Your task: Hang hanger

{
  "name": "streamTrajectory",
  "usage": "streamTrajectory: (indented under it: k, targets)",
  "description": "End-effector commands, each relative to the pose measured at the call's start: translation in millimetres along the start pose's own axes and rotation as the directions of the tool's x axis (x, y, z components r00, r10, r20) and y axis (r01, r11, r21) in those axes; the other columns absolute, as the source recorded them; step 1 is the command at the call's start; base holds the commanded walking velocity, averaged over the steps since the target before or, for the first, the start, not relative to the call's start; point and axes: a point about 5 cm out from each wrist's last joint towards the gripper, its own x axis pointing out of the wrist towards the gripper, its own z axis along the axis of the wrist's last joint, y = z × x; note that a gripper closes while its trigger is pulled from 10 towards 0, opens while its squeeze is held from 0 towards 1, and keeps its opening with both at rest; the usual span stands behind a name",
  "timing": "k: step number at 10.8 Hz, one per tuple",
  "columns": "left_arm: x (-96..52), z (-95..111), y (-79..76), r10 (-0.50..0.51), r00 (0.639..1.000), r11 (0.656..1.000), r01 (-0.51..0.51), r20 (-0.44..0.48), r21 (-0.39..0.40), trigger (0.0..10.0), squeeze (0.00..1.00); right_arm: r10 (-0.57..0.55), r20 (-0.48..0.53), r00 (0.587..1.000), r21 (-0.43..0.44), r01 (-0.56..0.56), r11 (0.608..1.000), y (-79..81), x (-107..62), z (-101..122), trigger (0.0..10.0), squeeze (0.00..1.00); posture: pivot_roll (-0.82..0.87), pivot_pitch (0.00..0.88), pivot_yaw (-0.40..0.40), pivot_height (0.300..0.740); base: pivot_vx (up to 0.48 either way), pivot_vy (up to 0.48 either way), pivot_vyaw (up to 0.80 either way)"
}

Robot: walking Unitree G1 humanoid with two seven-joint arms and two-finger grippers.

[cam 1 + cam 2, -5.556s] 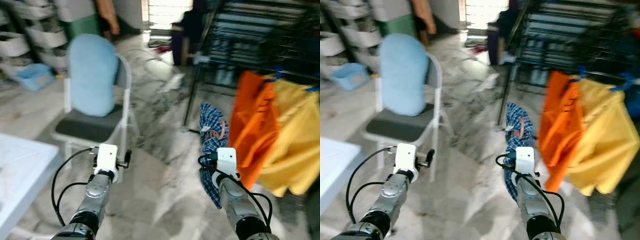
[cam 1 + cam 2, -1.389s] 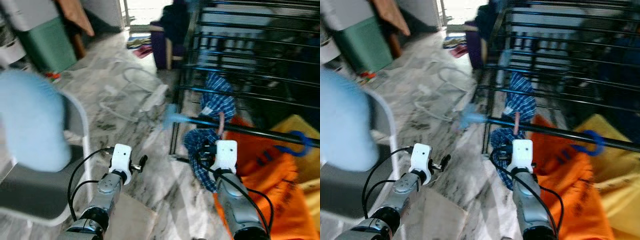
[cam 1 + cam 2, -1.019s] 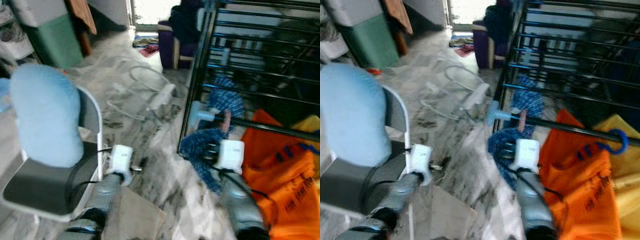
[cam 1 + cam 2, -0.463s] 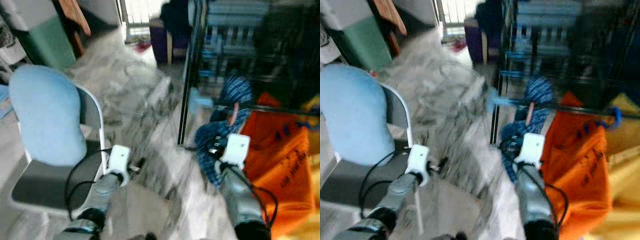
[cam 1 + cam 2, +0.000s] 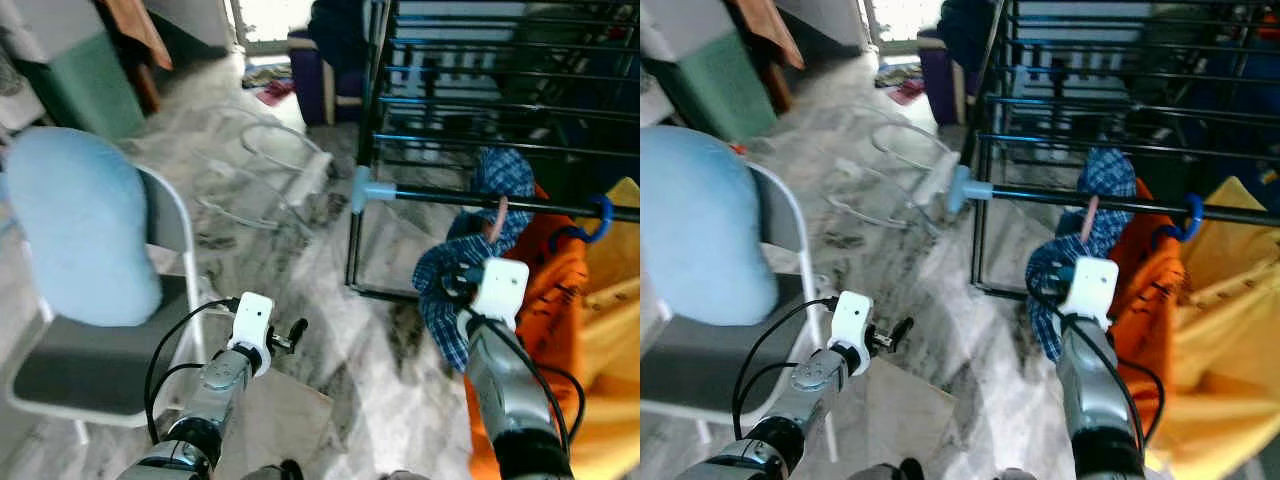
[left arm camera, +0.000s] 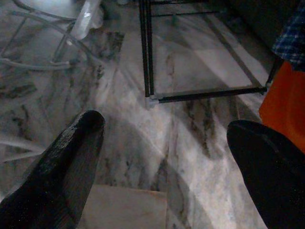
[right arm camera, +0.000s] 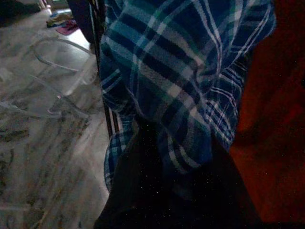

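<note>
Since a moment ago the hanger point(image 5: 497, 218) with the blue checked shirt point(image 5: 470, 268) has risen to the black rail point(image 5: 500, 201) of the drying rack point(image 5: 992, 170), beside the orange garment point(image 5: 560, 300). Right gripper point(image 7: 176, 157) is closed on the shirt. Left gripper point(image 6: 162, 157) hangs open and empty over the marble floor point(image 6: 190, 143), near the chair point(image 5: 90, 350).

We are in a home's laundry corner: a black drying rack point(image 5: 470, 110) at 1 o'clock carries an orange garment point(image 5: 560, 300) and a plaid shirt point(image 5: 478, 230). A folding chair point(image 5: 120, 340) with a blue cushion point(image 5: 75, 240) stands at 9 o'clock on the marble floor point(image 5: 290, 250), with cables point(image 5: 255, 185) lying at 11.
</note>
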Motion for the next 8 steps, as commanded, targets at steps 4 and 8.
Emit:
streamTrajectory:
  k: [4,8]
  targets:
    - [-2.2,-2,1.3,-0.006,1.000,1.000,0.006,-0.001,0.004,10.0,0.00,0.164,-0.004,0.986,-0.022,-0.164,0.986,29.5,15.2,19,10.0,0.00,-0.19,0.098,0.086,0.740,0.000,0.000,0.00]
    - [-2.2,-3,0.7,-0.002,1.000,1.000,0.002,-0.005,0.006,10.0,0.00,0.278,-0.099,0.955,0.014,-0.278,0.960,68.0,19.2,15,10.0,0.00,-0.18,0.104,0.074,0.740,0.000,0.000,0.00]
